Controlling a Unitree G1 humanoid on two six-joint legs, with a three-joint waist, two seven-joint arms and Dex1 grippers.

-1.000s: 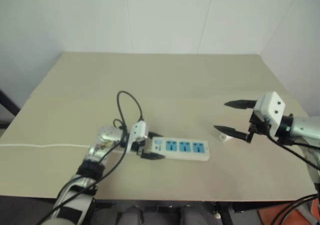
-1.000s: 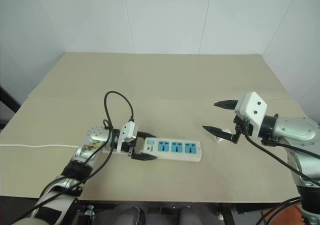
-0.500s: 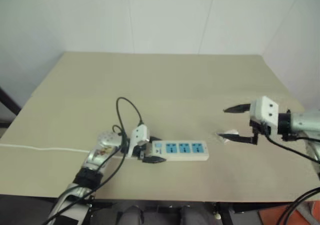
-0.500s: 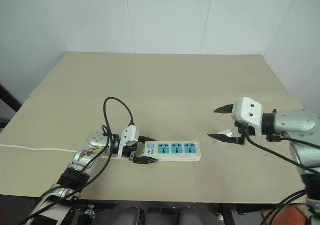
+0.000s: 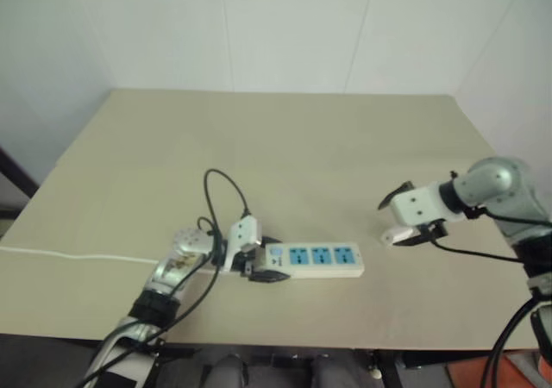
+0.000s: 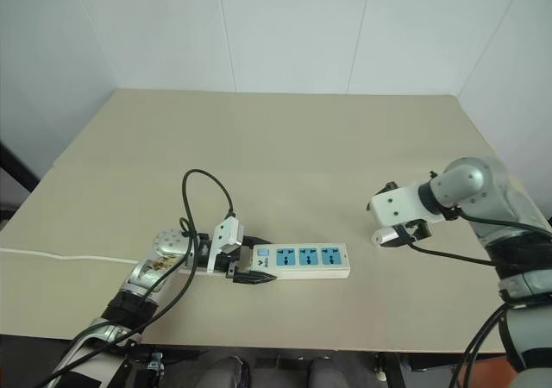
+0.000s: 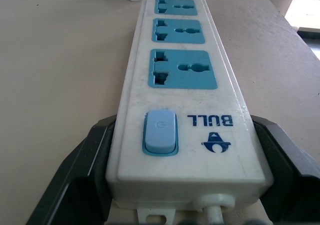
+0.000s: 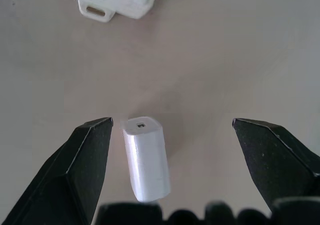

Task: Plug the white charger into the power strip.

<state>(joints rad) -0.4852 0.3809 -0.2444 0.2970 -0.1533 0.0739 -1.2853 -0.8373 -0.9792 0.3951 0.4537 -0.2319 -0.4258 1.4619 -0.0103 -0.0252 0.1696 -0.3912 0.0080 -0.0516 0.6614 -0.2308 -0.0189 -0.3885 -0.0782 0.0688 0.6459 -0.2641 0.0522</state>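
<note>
Now that my right gripper point(image 8: 170, 160) has swung down, fingers spread astride the white charger point(image 8: 145, 157) on the bench point(image 6: 302, 147), right of the power strip point(image 6: 302, 260) clamped by my left gripper point(image 6: 248, 259), grasping can follow.

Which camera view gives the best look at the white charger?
The right wrist view: the white charger lies on the table between the open right gripper fingers, its small port visible. The head views show a small white piece under that gripper. The left wrist view shows a bit of it beyond the power strip.
</note>
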